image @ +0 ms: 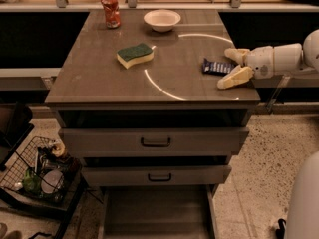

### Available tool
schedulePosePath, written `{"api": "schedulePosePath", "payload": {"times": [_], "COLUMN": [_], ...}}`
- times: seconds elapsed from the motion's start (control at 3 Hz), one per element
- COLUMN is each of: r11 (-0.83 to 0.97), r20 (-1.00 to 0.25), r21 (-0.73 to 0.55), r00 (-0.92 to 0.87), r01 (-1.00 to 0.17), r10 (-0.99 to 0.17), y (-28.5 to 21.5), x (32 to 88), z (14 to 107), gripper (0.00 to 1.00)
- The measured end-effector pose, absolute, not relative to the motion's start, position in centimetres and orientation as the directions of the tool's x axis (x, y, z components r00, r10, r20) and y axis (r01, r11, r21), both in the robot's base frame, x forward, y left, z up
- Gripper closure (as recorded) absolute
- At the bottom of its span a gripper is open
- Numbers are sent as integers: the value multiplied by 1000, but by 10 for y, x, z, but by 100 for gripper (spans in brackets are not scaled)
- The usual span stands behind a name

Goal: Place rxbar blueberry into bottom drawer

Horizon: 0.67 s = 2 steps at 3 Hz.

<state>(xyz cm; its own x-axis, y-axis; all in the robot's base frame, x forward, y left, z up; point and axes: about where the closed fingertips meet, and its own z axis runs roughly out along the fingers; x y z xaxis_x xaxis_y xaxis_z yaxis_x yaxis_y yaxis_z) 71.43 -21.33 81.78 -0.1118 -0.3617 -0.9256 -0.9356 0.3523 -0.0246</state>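
Observation:
The rxbar blueberry (217, 66), a small flat dark blue bar, lies on the countertop near its right edge. My gripper (231, 66) reaches in from the right, low over the counter, open, with one cream finger behind the bar's right end and the other in front of it. It has no hold on the bar. The bottom drawer (155, 214) is pulled out at the foot of the cabinet, its flat floor bare.
A green-and-yellow sponge (134, 55), a white bowl (162, 20) and a red can (110, 10) stand on the counter (99, 78). Two upper drawers with dark handles (155, 142) sit slightly open. A wire basket (37, 173) with items is on the floor at left.

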Motion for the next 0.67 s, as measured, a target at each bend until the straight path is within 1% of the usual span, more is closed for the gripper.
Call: {"api": "schedulePosePath", "payload": {"times": [0.67], "r11": [351], "r20": [-925], "r21": [-23], "r00": [-112], "r01": [-936], "r10": [-362], "y": [-213], "x": [714], "z": [823], "gripper": [70]}}
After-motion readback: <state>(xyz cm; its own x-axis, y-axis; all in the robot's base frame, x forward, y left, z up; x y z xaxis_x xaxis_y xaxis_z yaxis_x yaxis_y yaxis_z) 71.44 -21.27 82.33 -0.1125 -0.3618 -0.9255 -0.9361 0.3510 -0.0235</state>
